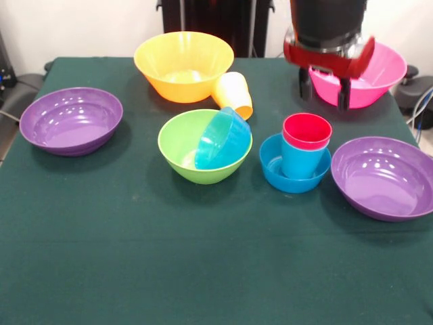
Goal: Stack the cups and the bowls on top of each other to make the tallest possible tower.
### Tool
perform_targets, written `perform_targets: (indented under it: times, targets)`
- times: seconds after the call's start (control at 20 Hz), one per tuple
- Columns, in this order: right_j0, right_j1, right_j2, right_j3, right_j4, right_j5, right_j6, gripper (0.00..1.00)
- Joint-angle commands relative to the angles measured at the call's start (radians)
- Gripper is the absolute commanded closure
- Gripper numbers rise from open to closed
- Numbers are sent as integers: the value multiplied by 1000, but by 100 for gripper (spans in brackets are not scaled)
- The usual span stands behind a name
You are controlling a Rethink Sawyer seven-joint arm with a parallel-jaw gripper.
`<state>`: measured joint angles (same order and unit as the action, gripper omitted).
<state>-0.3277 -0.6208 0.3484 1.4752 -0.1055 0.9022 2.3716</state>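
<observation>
dark green cloth covers the table, with a pale wall and black equipment behind. the gripper hangs at the far right, its two dark fingers apart and holding nothing, just in front of the pink bowl.

nearest below it stands the tower so far: a red cup nested in a blue cup, both upright in a small blue bowl. a purple bowl sits just beside it on the right. a second small blue bowl lies tilted inside the lime green bowl. the yellow-orange cup lies on its side against the large orange-yellow bowl. another purple bowl rests well apart at the left.

judgement: all pieces look like light, stiff, glossy plastic, likely slippery; a rim pinch suits the bowls, a grip across the wall suits the cups. wide bowls set on narrow cups may tip.
</observation>
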Motion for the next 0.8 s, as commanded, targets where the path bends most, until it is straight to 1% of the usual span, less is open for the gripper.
perform_targets:
  times: [0.05, 0.2, 0.4, 0.55, 0.8]
  targets:
    - [-62, -58, 108, 80, 23, 133, -203, 0]
    - [-97, -60, 141, 100, 21, 121, -241, 0]
    - [-167, -72, 181, 182, -4, 71, -297, 0]
    - [-213, -68, 213, 216, -44, 41, -336, 0]
    - [-251, -48, 234, 229, -119, 8, -356, 0]
